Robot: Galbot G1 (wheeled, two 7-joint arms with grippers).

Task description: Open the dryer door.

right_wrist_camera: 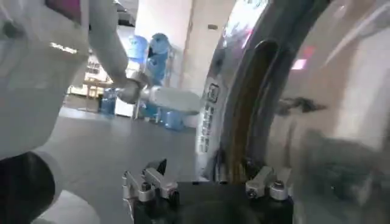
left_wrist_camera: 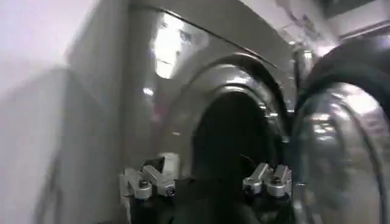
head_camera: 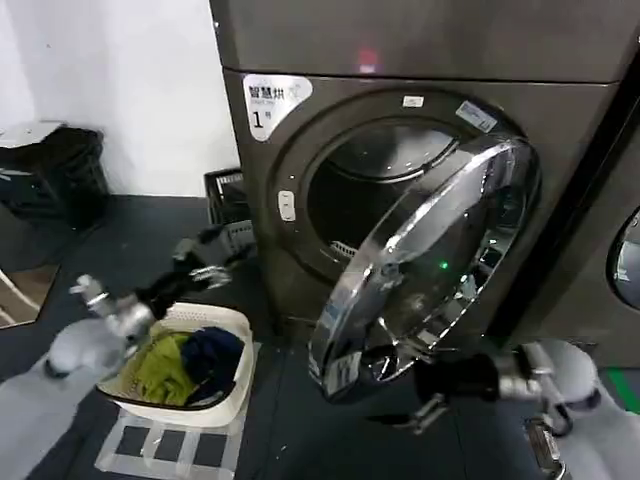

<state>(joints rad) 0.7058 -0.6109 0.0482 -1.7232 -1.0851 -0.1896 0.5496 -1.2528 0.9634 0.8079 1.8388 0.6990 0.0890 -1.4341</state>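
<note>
The dryer [head_camera: 420, 70] is a dark grey-brown machine with a white sticker marked "1" [head_camera: 270, 103]. The dryer door [head_camera: 430, 260], a chrome ring around dark glass, stands swung out, hinged on the right, and the drum opening [head_camera: 375, 190] shows behind it. My right gripper [head_camera: 405, 385] is open at the door's lower edge, its fingers [right_wrist_camera: 146, 185] spread beside the door [right_wrist_camera: 341, 109]. My left gripper [head_camera: 222, 258] hangs open left of the dryer, above the basket. In the left wrist view its fingers [left_wrist_camera: 149, 181] are wide apart, facing the drum opening [left_wrist_camera: 234, 140].
A white laundry basket [head_camera: 235, 350] with green and blue clothes sits on the floor at the lower left. A black crate [head_camera: 225, 195] stands by the dryer's left side, and a black bin [head_camera: 50, 170] farther left. The neighbouring machine's door [head_camera: 625, 260] is at the right edge.
</note>
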